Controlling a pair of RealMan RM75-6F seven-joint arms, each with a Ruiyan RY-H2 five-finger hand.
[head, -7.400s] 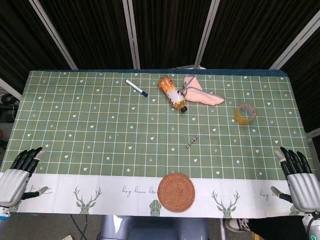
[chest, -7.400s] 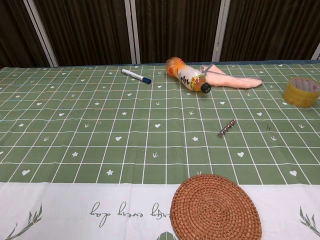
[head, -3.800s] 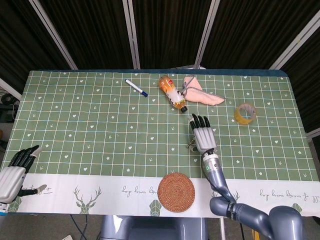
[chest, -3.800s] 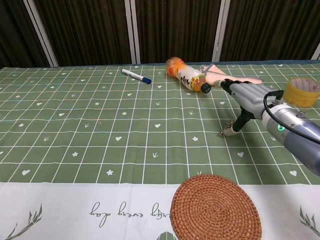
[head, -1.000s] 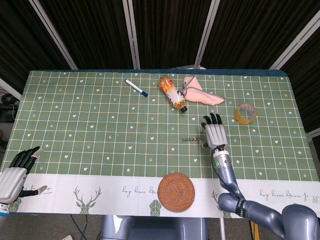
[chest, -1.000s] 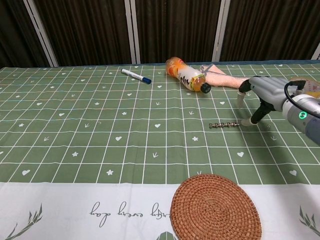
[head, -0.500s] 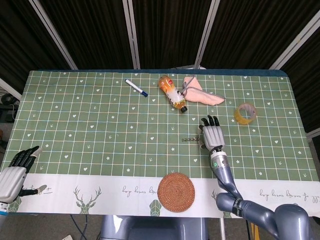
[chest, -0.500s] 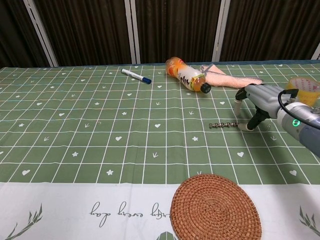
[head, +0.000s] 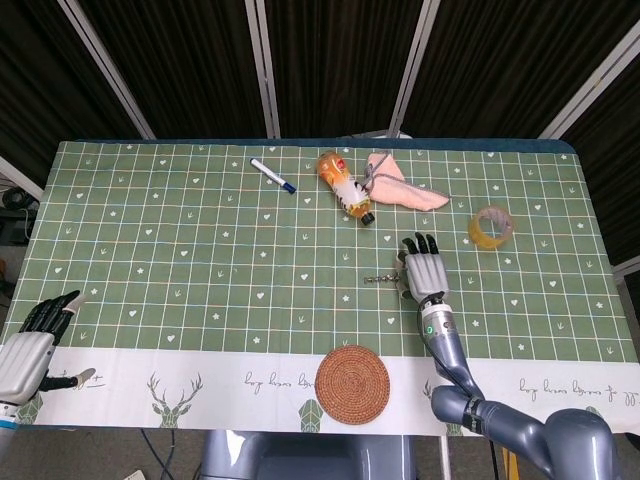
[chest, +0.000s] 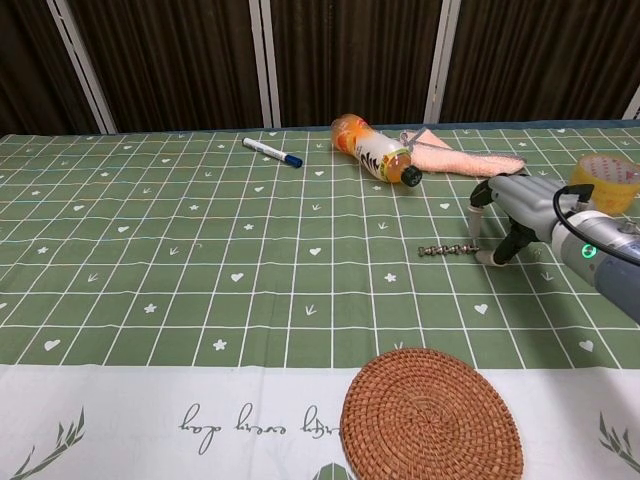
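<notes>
A small metal twisted bit (head: 380, 279) (chest: 444, 248) lies flat on the green checked tablecloth (head: 200, 250), pointing left to right. My right hand (head: 424, 265) (chest: 518, 208) hovers over its right end, palm down. One fingertip (chest: 472, 236) comes down onto the bit's right end, while the thumb (chest: 497, 259) rests on the cloth just to the right of it. The bit is not lifted. My left hand (head: 30, 345) hangs at the table's near left corner, fingers apart, holding nothing; the chest view does not show it.
At the back lie an orange drink bottle (head: 344, 186) (chest: 375, 150) on its side, a pink cloth (head: 402, 186) (chest: 462, 157) and a blue-capped marker (head: 272, 175) (chest: 271, 152). A tape roll (head: 491, 227) (chest: 603, 183) sits right of my right hand. A woven coaster (head: 352, 384) (chest: 432, 420) lies near the front edge.
The right hand came in from the right edge, and the bit turned from slanted to level. In the last second the hand edged left and lower onto the bit's right end.
</notes>
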